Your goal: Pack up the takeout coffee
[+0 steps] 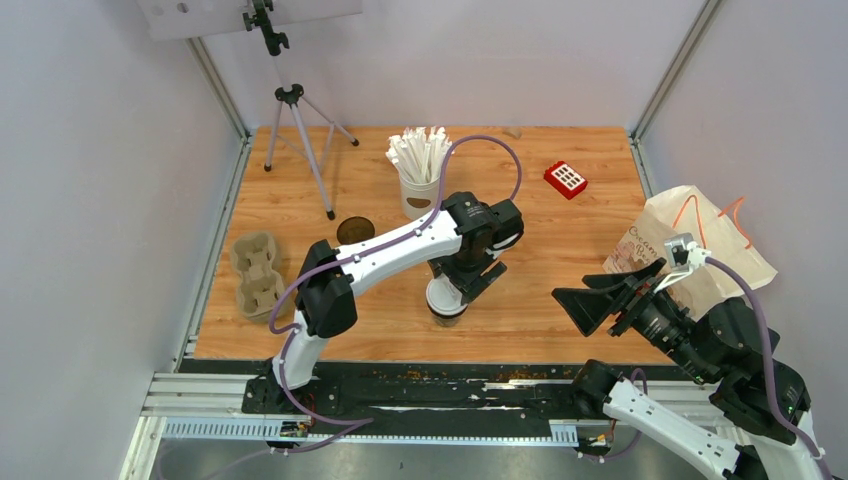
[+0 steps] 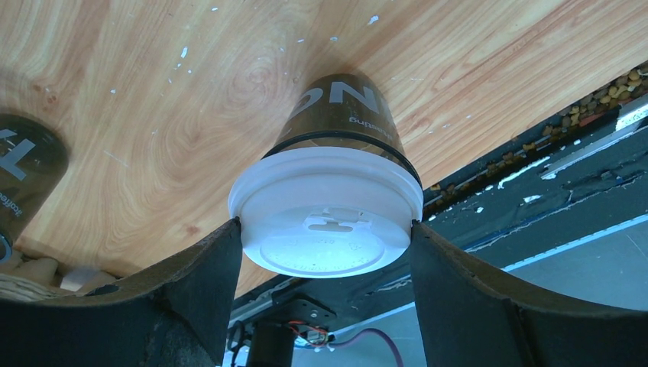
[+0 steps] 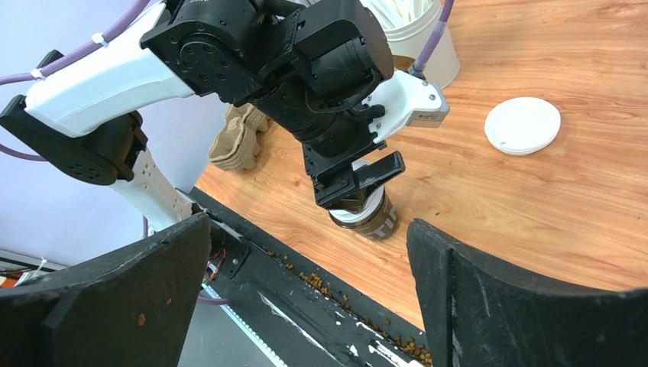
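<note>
Lid (image 2: 327, 218) of the upright coffee cup (image 2: 336, 126) sits clamped between our left gripper (image 2: 327, 229) fingers (image 2: 202, 279) — right gripper (image 3: 309, 229) farther right, wide open, empty.

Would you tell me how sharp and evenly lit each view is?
Top external: even light, sharp, only soft shadows on the table. Left wrist: the lidded cup is crisp, the fingers of the left gripper nearly black. Right wrist: the fingers of the right gripper dark too, the loose lid bright.

lidded cup (image 1: 441, 300) half hidden under left arm (image 1: 400, 250), second brown cup (image 2: 27, 176) cut by left edge
</note>
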Action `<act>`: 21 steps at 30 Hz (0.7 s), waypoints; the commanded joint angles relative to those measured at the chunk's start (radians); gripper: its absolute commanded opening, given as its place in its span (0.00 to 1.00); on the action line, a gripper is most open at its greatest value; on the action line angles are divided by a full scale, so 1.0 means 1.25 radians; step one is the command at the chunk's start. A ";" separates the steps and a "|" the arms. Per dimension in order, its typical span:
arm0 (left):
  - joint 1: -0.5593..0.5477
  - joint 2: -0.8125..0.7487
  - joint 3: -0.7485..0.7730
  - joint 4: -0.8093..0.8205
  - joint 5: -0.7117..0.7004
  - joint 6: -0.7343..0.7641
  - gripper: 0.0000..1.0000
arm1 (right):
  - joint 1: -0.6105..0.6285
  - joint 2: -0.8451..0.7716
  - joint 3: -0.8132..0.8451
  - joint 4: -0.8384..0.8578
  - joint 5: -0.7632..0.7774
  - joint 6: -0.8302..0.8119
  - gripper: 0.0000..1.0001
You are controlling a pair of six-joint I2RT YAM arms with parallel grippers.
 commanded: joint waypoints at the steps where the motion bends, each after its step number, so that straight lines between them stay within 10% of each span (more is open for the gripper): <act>1: 0.005 0.005 0.015 -0.004 0.017 0.023 0.77 | 0.004 -0.008 -0.002 0.008 0.011 -0.020 1.00; 21: 0.014 0.044 0.026 -0.025 0.026 0.033 0.81 | 0.003 -0.019 -0.004 -0.001 0.019 -0.040 1.00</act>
